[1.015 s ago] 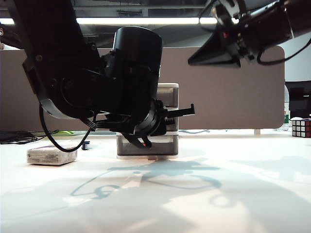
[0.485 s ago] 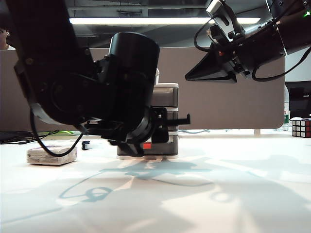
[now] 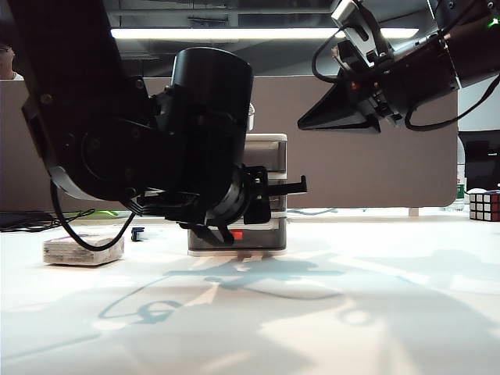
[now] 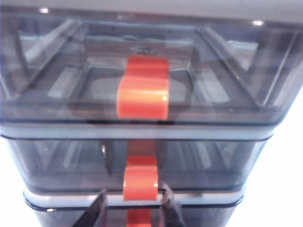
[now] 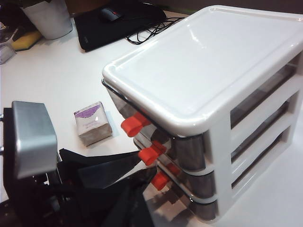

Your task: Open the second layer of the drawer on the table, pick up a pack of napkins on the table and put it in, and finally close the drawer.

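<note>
White desk (image 3: 375, 312) carries the drawer (image 5: 199, 94); left pincer (image 4: 135, 213) straddles the second layer's (image 4: 71, 165) tab, part-open, gripping nothing; right pincer (image 3: 312, 117) hangs overhead, its opening unclear.

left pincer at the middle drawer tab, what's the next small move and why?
Probably close on the tab, then pull. In the left wrist view the left pincer has a finger on either side of the middle drawer tab, apart, and the drawer looks shut. The right pincer hangs above.
</note>
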`<state>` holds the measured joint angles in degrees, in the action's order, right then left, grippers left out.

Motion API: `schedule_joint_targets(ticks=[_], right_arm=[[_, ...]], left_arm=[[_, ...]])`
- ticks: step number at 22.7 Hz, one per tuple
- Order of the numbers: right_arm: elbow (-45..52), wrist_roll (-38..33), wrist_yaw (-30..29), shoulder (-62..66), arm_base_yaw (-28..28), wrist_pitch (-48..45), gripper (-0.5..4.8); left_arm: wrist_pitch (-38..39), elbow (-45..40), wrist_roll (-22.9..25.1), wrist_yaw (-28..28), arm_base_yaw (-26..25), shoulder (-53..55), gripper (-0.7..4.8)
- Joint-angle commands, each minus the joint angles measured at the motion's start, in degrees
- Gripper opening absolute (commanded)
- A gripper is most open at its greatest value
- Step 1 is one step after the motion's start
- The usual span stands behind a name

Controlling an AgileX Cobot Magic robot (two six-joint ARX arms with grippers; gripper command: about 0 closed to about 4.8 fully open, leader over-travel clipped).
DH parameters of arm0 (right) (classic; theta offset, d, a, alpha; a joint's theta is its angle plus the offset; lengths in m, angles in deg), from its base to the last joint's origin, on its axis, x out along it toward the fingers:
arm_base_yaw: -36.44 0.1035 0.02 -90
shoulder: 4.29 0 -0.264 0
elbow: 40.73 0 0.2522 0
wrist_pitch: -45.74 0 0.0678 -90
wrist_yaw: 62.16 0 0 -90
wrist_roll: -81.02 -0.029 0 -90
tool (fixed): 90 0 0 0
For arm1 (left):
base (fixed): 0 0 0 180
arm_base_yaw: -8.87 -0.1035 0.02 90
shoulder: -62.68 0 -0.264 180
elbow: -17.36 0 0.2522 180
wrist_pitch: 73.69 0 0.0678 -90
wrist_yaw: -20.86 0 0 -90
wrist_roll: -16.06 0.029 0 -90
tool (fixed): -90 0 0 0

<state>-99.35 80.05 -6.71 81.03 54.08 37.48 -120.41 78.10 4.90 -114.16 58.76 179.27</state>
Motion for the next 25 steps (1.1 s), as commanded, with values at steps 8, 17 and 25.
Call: schedule_joint_targets(ticks=[8, 17, 25], right_arm=[[-0.4, 0.2, -0.2, -0.2, 0.1, -0.8, -0.05], [-0.4, 0.2, -0.2, -0.2, 0.1, -0.6, -0.05], [-0.4, 0.2, -0.2, -0.2, 0.1, -0.5, -0.05]], left_arm=[[-3.9, 0.1, 0.3, 2.6, 0.0, -0.1, 1.33], [-4.0, 0.1, 0.5, 2.6, -1.4, -0.1, 1.28], [-5.2, 0.1, 0.4, 3.8, -1.9, -0.1, 1.28]])
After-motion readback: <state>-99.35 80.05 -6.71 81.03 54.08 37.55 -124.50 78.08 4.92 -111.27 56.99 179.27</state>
